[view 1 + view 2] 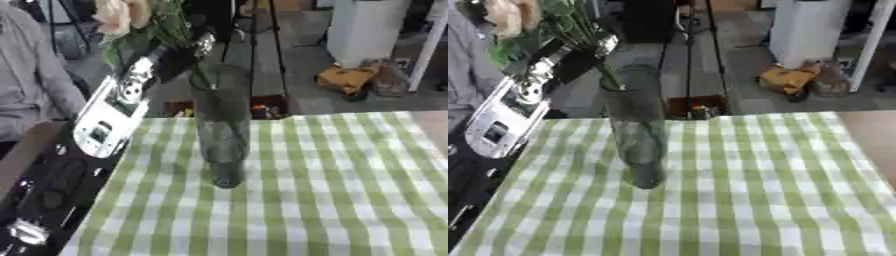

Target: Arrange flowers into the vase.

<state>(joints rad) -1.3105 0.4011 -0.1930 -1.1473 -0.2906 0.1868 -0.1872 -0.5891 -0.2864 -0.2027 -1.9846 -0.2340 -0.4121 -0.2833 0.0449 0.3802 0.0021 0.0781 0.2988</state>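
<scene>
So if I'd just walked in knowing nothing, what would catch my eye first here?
Probably the tall glass vase standing upright near the middle of the green checked tablecloth. Next, the left robot hand at the upper left, raised above and beside the vase's mouth, open beside the stems of a bunch of pale flowers with green leaves. The flowers have their stem ends just inside the vase.
</scene>
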